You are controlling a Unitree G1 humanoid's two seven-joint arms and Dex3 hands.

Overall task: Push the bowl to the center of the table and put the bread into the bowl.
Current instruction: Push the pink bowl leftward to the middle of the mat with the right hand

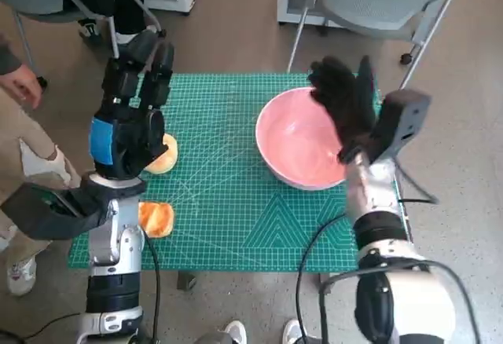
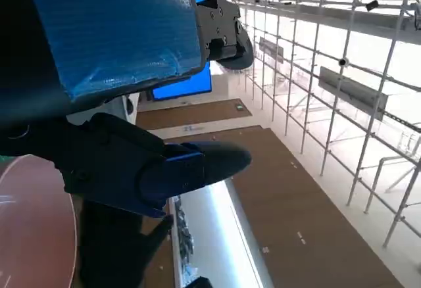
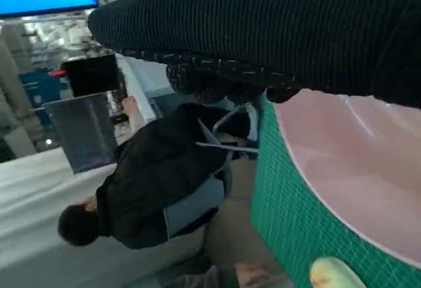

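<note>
Bowl (image 1: 302,141) on the right side of the bench (image 1: 228,218), right hand (image 1: 344,96) spread over its far rim, left hand (image 1: 134,116) open above bread (image 1: 163,155), holding nothing

a green cutting mat (image 1: 236,203) covers the surface. the pink bowl (image 1: 302,144) sits on its right part, with the gloved right hand (image 1: 344,96) spread over its far right rim. the left hand (image 1: 134,116), blue-taped, hovers above one piece of bread (image 1: 165,155) at the mat's left edge; a second bread piece (image 1: 157,218) lies nearer the robot. a person's hand (image 1: 22,85) shows at far left.
</note>
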